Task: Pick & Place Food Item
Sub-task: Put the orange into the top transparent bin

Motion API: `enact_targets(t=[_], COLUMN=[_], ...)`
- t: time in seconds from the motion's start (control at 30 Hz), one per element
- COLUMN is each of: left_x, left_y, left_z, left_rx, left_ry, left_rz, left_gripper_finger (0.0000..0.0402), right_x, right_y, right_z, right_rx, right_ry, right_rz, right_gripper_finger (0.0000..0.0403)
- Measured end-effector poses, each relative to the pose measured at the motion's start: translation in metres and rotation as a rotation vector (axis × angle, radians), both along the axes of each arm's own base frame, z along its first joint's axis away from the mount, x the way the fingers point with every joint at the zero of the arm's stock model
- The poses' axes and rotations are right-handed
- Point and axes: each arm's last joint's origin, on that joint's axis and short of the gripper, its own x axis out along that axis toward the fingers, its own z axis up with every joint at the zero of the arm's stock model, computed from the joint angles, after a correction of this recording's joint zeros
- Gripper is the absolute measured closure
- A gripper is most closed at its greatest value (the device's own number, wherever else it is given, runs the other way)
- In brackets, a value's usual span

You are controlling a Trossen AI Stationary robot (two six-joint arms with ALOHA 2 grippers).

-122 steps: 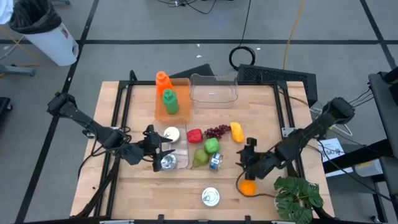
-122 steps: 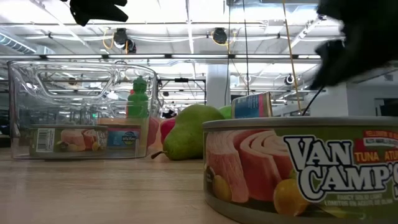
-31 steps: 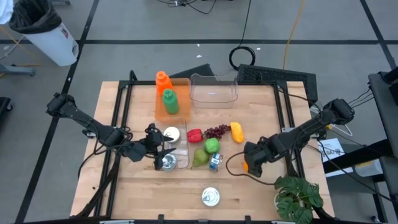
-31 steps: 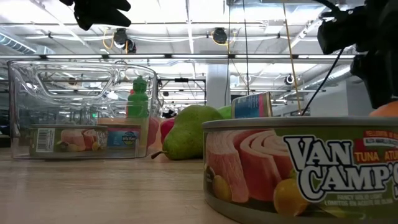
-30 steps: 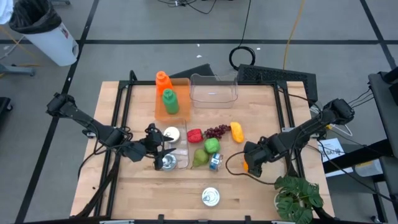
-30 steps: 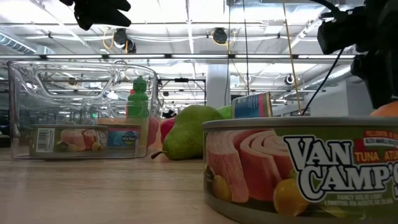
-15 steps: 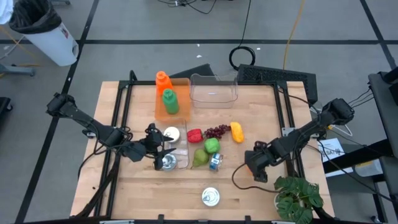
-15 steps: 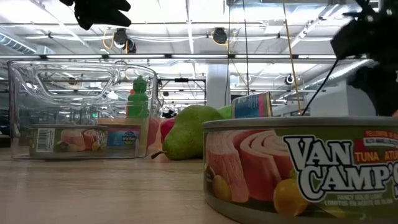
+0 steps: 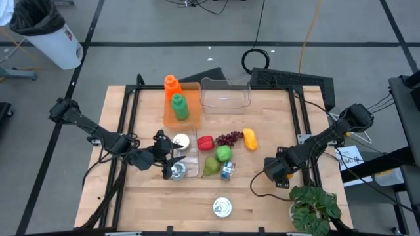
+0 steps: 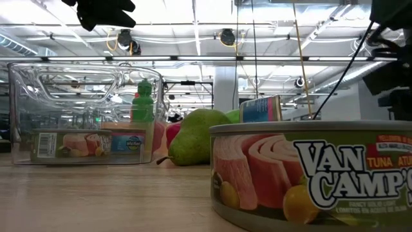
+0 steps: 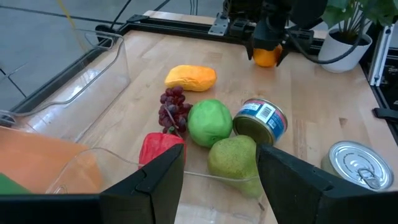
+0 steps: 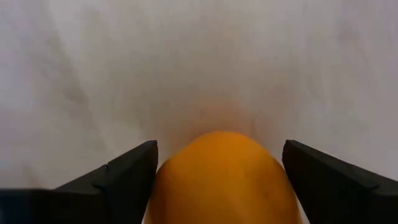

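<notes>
Right end effector [image 9: 276, 172] sits low over the tabletop [image 9: 262, 210] near its right edge, w/ the orange [image 12: 219, 177] directly between its two fingers [image 12: 124, 171]. In the right wrist view the fruit fills the gap, dark fingers apart on either side and no clear contact visible, so I read it as open around the orange, not clamped on it. From the left wrist view the orange [image 11: 266, 55] shows just under that arm's tip, hanging at or just above the wood; can't tell if it rests on the surface. Fingers straddle it at its widest part, prob. so a round fruit can't roll out sideways.

Left end effector [image 9: 169, 159] hovers above the clear bin [image 9: 184, 155] holding a tuna tin [image 9: 178, 172]; its fingers [image 11: 152, 186] stand partly apart w/ nothing between them. Looks parked there, out of the right arm's way.

Ahead of the left end effector, beyond the bin wall: red pepper [image 11: 160, 148], green apple [image 11: 209, 122], pear [image 11: 234, 160], grapes [image 11: 172, 109], a yellow piece [image 11: 190, 78] and a small can [image 11: 261, 121] on its side. Another tin [image 9: 222, 208] lies nearer the front edge, well apart from the right end effector. Judgement: orange is the item in play, grasp or release not settled
</notes>
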Motion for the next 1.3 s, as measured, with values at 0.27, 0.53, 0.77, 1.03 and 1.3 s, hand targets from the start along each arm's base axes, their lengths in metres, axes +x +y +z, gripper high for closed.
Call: enact_targets(t=[0.27,0.53,0.77,1.03,1.3], left_x=[0.0,0.0,0.0,0.0,0.0], left_y=[0.0,0.0,0.0,0.0,0.0], left_z=[0.0,0.0,0.0,0.0,0.0], left_rx=[0.006,0.003,0.007,0.021,0.048], left_ry=[0.001,0.001,0.002,0.005,0.013], left_rz=[-0.002,-0.001,-0.003,-0.01,-0.023], left_gripper_finger=[0.0188,0.0188,0.0188,0.0188,0.0188], right_x=[0.012,0.042,0.032,0.019,0.005], right_y=[-0.004,-0.013,-0.024,-0.017,-0.005], right_z=[0.0,0.011,0.039,0.056,0.043], right_rx=[0.04,0.235,0.242,0.075,-0.008], right_ry=[-0.067,-0.226,0.102,0.191,0.234], right_rz=[-0.178,-0.241,-0.465,-0.557,-0.618], right_gripper_finger=[0.0081,0.0086,0.0089,0.0088,0.0088])
